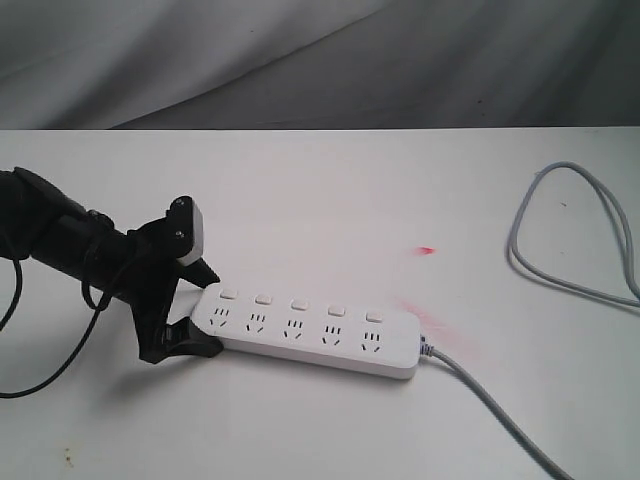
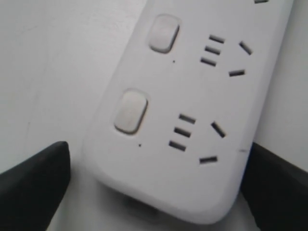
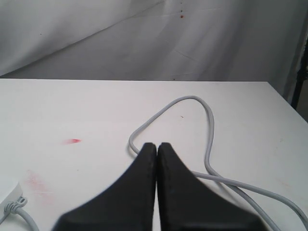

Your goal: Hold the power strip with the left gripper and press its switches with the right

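Note:
The white power strip [image 1: 310,335] lies flat on the white table, its grey cord [image 1: 500,410] leaving from its right end. Five white switches [image 1: 299,303] run in a row above the sockets. My left gripper [image 1: 205,310] is open and straddles the strip's left end, one black finger on each long side. In the left wrist view the left gripper [image 2: 156,154] shows both fingers, the left one a small gap away from the strip [image 2: 192,96], and two switches [image 2: 131,111] show. My right gripper [image 3: 157,145] is shut on nothing, above the table and well away from the strip's end [image 3: 7,187]. It is outside the exterior view.
The cord forms a big loop [image 1: 560,230] on the right of the table, seen past the right fingers as cord [image 3: 210,130]. A red spot [image 1: 428,249] and a faint red smear [image 1: 440,330] mark the tabletop. Grey cloth [image 1: 320,60] hangs behind the far edge.

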Robot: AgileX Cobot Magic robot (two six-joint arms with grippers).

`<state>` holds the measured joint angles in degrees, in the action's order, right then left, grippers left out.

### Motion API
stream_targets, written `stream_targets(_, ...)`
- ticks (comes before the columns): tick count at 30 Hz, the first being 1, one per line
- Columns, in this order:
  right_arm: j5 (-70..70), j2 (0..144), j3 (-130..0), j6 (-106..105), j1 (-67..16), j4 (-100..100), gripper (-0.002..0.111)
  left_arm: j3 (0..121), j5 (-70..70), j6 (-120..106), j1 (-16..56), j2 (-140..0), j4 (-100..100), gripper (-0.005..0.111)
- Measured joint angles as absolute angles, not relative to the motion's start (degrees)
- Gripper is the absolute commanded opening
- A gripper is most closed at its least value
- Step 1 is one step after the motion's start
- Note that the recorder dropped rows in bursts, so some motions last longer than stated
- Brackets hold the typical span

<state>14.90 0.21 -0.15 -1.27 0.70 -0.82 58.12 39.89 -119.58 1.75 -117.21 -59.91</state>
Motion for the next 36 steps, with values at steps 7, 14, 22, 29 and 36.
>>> stream_targets(7, 14.9, 0.21, -0.15, -1.27, 0.7, -0.82, 0.0, 58.23, 39.22, -119.58, 3.29, -117.21, -60.32, 0.087)
stream_targets(14, 14.9, 0.21, -0.15, -1.27, 0.7, -0.82, 0.0, 58.23, 39.34, -119.58, 3.29, -117.21, -60.32, 0.087)
stream_targets(22, 14.9, 0.21, -0.15, -1.27, 0.7, -0.82, 0.0, 58.23, 39.34, -119.58, 3.29, -117.21, -60.32, 0.087)
stream_targets(29, 14.9, 0.21, -0.15, -1.27, 0.7, -0.82, 0.0, 58.23, 39.34, -119.58, 3.29, -117.21, -60.32, 0.085)
stream_targets(36, 14.9, 0.21, -0.15, -1.27, 0.7, -0.82, 0.0, 58.23, 40.17, -119.58, 3.29, -117.21, -59.75, 0.054)
